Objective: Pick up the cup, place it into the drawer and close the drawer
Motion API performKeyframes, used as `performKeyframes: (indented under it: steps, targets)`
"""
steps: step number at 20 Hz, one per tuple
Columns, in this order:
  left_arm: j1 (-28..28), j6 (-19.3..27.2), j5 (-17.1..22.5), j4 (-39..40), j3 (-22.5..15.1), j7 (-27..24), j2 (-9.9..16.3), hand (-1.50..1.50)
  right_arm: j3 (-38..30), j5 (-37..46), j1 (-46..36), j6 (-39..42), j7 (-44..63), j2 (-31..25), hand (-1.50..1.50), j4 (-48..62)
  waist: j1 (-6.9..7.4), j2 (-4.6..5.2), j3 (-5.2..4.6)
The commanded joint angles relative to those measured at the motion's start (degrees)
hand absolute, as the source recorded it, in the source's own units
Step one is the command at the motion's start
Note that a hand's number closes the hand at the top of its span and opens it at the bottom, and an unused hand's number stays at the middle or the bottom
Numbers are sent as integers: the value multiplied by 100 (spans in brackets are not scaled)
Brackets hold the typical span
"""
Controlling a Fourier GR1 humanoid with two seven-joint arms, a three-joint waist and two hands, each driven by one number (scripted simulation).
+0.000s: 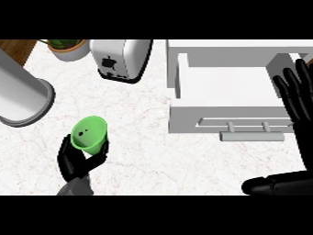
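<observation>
View: you are looking steeply down from the head at a pale marbled counter (pixel 152 151), with dark wood showing at its far left edge.
Cup: the green cup (pixel 90 133) sits left of centre and low in your view, tilted so its open mouth faces up toward you; two small dark dots show inside it.
Left hand: your left hand (pixel 77 164) comes up from the lower edge, its black fingers and thumb curled round the lower part of the cup, grasping it. Whether the cup touches the counter cannot be told from here.
Right hand: your right hand (pixel 306 103) shows at the right edge, fingers straight and spread, pointing away from you, released and holding nothing. Its thumb (pixel 281 185) stretches left along the lower edge. The fingers overlap the drawer's right side.
Drawer: the white drawer (pixel 220 82) stands pulled open, right of centre, well apart from the cup. Its inside looks bare and white.
Drawer handle: a grey bar handle (pixel 251 135) runs along the drawer's near front panel, just left of your right hand.
Toaster: a shiny metal toaster (pixel 121 59) stands at the far edge, left of the drawer.
Plant: a potted plant (pixel 69 47) sits just left of the toaster.
Cylinder: a large pale grey cylinder (pixel 13 89) lies across the far left, its round end facing the cup.
</observation>
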Motion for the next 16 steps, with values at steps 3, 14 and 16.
performKeyframes:
  steps: [3,14,16]
  targets:
    - [32,-625,-386,89,-109,-455,471,150,-139,-156,205,121,-19,-92,-150,-186,-26,1,-1]
    - [-255,-1998,-692,-1279,-983,950,1086,150,-251,-246,-3,132,-33,-126,-150,67,44,-22,8]
    - [-116,-1705,-811,-1965,-1203,1272,1042,150,-136,61,-11,-29,-116,-20,-150,127,77,-31,10]
